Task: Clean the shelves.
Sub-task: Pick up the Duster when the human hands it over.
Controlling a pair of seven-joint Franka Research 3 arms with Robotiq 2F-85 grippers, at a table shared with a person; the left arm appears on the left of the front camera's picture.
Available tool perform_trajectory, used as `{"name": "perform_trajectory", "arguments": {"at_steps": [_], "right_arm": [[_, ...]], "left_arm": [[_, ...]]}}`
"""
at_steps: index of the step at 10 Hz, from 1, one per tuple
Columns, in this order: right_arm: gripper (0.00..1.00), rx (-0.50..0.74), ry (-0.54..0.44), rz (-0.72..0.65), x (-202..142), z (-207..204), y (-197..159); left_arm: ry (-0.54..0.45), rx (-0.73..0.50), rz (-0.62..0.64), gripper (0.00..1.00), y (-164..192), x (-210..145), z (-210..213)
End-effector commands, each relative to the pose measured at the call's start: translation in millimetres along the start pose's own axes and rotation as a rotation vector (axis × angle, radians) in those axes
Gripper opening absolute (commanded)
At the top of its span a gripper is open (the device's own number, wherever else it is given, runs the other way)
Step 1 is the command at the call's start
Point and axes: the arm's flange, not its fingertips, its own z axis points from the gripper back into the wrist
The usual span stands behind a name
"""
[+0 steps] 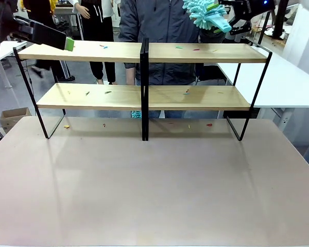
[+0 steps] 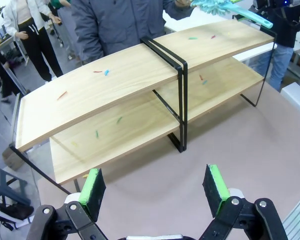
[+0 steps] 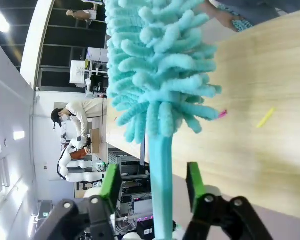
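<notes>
- The left gripper hangs by the left end of the upper board, jaws spread wide and holding nothing. A careless sideways move here could knock the thin black frame and shove the whole rack.
- The shelves stand across the far half of the table, two racks butted end to end. Coloured scraps lie on both tiers and on the table beneath. A quick stroke along the top would likely drop them onto the lower board or flick them off the far edge.
- At the join, the black uprights could snag the fluffy strands and drag one rack out of line.
- The teal duster is raised over the right end of the upper board. Its handle runs between the fingers of the right gripper, but gaps show on either side, so it is not clamped. If left loose, it may twist or fall at first contact.
- The person stands just behind the shelves, one hand near the duster head, where a far-reaching sweep could strike it.
</notes>
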Motion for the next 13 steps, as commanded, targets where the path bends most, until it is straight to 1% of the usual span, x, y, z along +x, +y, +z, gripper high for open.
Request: {"name": "perform_trajectory", "arguments": {"at_steps": [1,2,3,4,7,9,10,11,12,13], "right_arm": [[0.00,-0.003,-0.001,-0.008,-9.5,10.3,-3.6],[0.15,-0.006,0.002,-0.007,-10.0,11.3,-5.3],[0.06,-0.014,0.007,-0.007,-10.3,11.0,-6.0],[0.00,-0.018,0.013,-0.007,-10.4,9.2,-6.2],[0.00,-0.016,0.028,-0.015,-8.9,5.2,-6.5],[0.00,-0.018,0.019,-0.015,-11.0,15.5,-5.1],[0.00,-0.044,-0.003,0.018,-16.8,36.0,-1.0],[0.00,-0.058,0.003,0.070,-27.0,73.6,1.7],[0.00,-0.099,-0.005,0.105,-40.2,121.3,-2.1],[0.00,-0.118,-0.025,0.127,-59.2,182.7,-12.7]], "left_arm": [[-0.009,0.002,-0.002,1.00,-0.3,0.1,0.2],[-0.009,0.002,-0.002,1.00,-0.3,0.1,0.2],[-0.009,0.002,-0.002,1.00,-0.3,0.1,0.2],[-0.009,0.002,-0.002,1.00,-0.3,0.1,0.2],[-0.009,0.002,-0.002,1.00,-0.3,0.1,0.2],[-0.009,0.002,-0.002,1.00,-0.3,0.1,0.2],[-0.009,0.002,-0.002,1.00,-0.3,0.1,0.2],[-0.009,0.002,-0.002,1.00,-0.3,0.1,0.2],[-0.009,0.002,-0.002,1.00,-0.3,0.1,0.2],[-0.009,0.002,-0.002,1.00,-0.3,0.1,0.2]]}}
